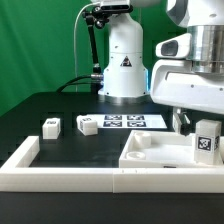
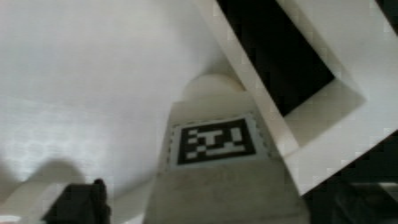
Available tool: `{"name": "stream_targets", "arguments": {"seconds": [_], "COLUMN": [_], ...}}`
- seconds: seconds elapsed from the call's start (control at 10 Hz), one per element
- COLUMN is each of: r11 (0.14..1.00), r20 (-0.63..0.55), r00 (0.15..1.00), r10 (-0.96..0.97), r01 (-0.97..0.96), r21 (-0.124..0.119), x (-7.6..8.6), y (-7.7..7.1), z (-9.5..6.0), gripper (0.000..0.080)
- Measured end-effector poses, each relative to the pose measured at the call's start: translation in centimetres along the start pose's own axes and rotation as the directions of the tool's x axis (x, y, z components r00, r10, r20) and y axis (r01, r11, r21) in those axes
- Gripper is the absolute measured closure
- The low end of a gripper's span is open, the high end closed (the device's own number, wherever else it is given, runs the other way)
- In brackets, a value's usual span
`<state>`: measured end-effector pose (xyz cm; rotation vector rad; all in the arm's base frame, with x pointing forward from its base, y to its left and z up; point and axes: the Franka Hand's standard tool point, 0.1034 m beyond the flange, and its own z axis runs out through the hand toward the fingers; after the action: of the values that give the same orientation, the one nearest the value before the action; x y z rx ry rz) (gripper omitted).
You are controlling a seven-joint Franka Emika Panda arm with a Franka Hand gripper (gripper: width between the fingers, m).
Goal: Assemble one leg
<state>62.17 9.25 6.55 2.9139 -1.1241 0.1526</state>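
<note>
A white leg (image 1: pixel 205 141) with a black-and-white tag stands upright on the large white panel (image 1: pixel 150 150), near its corner at the exterior view's right. My gripper (image 1: pixel 202 122) is right above it, jaws either side of the leg's top. In the wrist view the leg (image 2: pixel 217 140) runs up the middle. The dark fingers (image 2: pixel 75 200) stand apart from its sides with a gap showing, so the gripper is open around it. Two more legs (image 1: pixel 51 126) (image 1: pixel 86 125) lie on the black table at the exterior view's left.
The marker board (image 1: pixel 125 122) lies at mid-table in front of the arm's white base (image 1: pixel 124 70). A white L-shaped fence (image 1: pixel 30 160) runs along the front and left edges. Green backdrop behind.
</note>
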Motion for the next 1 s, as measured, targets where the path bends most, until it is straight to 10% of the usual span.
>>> {"name": "stream_targets", "arguments": {"seconds": [1.0], "r11": [1.0], "r20": [0.0], "r00": [1.0], "r10": [0.0], "r01": [0.0], "r21": [0.0], "x": [0.0], "y": [0.0], "z": [0.01], "gripper": [0.015]}}
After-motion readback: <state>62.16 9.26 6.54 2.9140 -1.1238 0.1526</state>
